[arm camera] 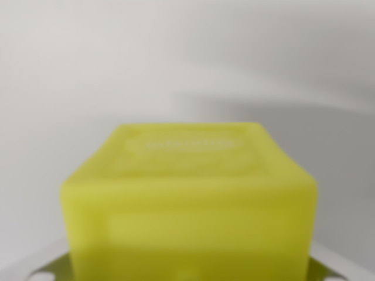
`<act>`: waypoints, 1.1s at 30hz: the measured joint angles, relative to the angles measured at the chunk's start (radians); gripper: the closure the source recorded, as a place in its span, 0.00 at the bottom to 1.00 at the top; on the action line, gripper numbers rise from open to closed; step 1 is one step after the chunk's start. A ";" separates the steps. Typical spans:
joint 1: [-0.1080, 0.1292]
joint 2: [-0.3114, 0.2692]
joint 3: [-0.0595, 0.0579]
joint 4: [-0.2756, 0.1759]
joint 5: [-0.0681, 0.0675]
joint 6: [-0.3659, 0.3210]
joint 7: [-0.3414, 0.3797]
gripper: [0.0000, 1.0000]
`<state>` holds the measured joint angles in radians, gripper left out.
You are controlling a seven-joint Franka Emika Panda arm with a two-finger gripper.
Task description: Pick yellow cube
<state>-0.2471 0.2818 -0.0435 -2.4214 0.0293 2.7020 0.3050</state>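
Note:
The yellow cube [188,205] fills the lower middle of the wrist view, very close to the camera and blurred. Its top face shows faint raised lettering. Pale grey pieces of my gripper's body [34,267] show at both bottom corners, on either side of the cube. The cube hides the fingers, so I cannot tell whether they hold it.
Behind the cube is a plain white surface [117,70]. A soft grey shadow [304,123] runs across the wrist view's right.

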 joint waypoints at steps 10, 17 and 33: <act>-0.002 -0.064 0.000 -0.004 -0.009 -0.061 0.006 1.00; -0.002 -0.108 0.000 -0.004 -0.014 -0.104 0.010 1.00; -0.003 -0.200 0.000 0.006 -0.022 -0.206 0.016 1.00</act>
<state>-0.2505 0.0821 -0.0432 -2.4155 0.0070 2.4958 0.3210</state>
